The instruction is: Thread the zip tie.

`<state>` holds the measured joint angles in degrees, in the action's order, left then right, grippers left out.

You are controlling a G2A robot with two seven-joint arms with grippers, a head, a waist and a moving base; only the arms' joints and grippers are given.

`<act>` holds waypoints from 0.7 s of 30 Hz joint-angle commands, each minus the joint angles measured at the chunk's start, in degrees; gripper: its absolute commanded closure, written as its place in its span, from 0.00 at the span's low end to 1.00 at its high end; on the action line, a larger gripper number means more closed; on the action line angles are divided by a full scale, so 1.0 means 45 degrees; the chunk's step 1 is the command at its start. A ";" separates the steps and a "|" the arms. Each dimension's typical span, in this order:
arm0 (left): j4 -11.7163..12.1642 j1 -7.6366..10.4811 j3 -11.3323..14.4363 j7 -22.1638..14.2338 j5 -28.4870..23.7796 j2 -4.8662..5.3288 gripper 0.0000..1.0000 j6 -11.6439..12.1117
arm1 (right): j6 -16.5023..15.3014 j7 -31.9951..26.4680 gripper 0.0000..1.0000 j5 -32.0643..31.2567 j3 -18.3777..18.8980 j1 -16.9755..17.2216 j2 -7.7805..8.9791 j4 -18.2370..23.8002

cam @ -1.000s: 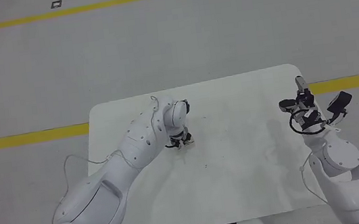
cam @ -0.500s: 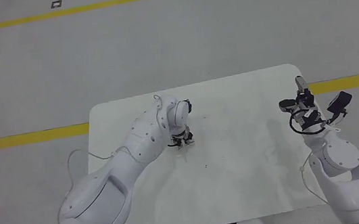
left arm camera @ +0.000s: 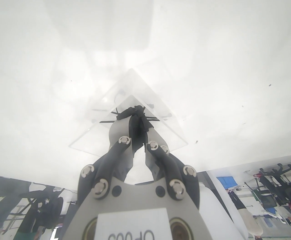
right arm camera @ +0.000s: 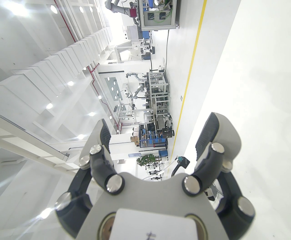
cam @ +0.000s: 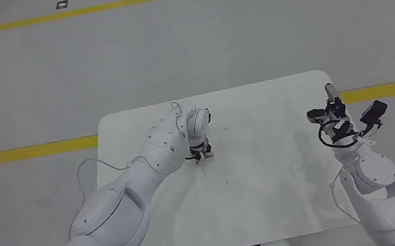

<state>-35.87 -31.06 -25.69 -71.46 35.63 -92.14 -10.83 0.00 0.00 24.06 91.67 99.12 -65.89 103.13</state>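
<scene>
The step in hand is judged to be the pickup of the zip tie [left arm camera: 152,118], before any threading is begun. The left gripper [left arm camera: 136,113] is set down on a clear plate [left arm camera: 168,134] that lies flat on the table [cam: 281,187], left of the middle and nearer the far edge than the near one. Its fingers are pressed together at their tips, and thin black strands are seen coming out on either side of them across the plate; these are taken to be the zip tie, so the left gripper is judged to be clenched on it. Which end is the head and which the tail cannot be told, since the middle of the tie is hidden by the dark fingertips.

The right gripper [right arm camera: 156,127] is held up over the right edge of the table, well apart from the plate, with its fingers spread and nothing between them.

For the next move, the tie is expected to need lifting off the plate without slipping. The released right gripper would then have to be brought across to take the free end, so that the tail can be lined up with the head's slot. A firm, square hold is called for, as the strand is thin and springy.
</scene>
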 commanded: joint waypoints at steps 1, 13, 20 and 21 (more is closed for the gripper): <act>0.0123 0.0071 0.0035 0.0020 -0.0035 -0.0054 1.00 0.0006 | 0.0000 0.0000 0.00 0.0000 0.0000 0.0000 0.0000 0.0000; -0.0075 0.0344 0.0020 -0.0110 -0.0162 -0.0066 1.00 -0.0049 | 0.0000 0.0000 0.00 0.0000 0.0000 0.0000 0.0000 0.0000; 0.0105 0.0312 0.0080 -0.0134 -0.0256 -0.0096 0.76 -0.0045 | 0.0000 0.0000 0.00 0.0000 0.0000 0.0000 0.0000 0.0000; 0.0150 0.0316 0.0092 -0.0137 -0.0278 -0.0109 0.72 -0.0016 | 0.0000 0.0000 0.00 0.0000 0.0000 0.0000 0.0000 0.0000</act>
<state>-35.39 -29.66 -25.33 -72.07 34.48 -92.58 -11.04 0.00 0.00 24.06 91.67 99.12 -65.89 103.13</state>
